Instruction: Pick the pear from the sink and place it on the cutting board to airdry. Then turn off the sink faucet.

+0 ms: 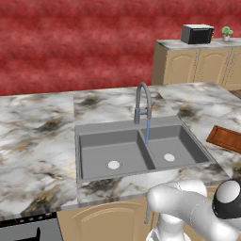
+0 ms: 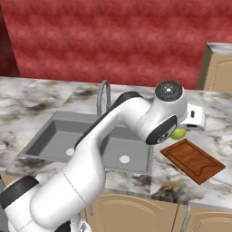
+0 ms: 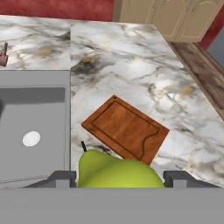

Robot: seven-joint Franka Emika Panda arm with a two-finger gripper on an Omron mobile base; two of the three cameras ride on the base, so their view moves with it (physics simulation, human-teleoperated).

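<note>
Mid-carry — step 1 of 2 in hand. At left, 1 double-basin sink [image 1: 141,153], 2 basins, 2 white drains, both basins bare of fruit. Behind the divider, 1 gooseneck faucet [image 1: 142,102], a blue stream falling from the spout, so not yet turned off. Further right, 1 gripper [image 3: 118,177] clamped on 1 yellow-green pear [image 3: 116,171], held aloft between its fingertips, above the counter between sink and board in the hand view. Rightmost, 1 reddish-brown cutting board [image 3: 125,127], nothing on it. Next move, by judgement: carry further right over the board, lower, release gently — a round fruit likely to roll. Then back left for the faucet handle.
</note>
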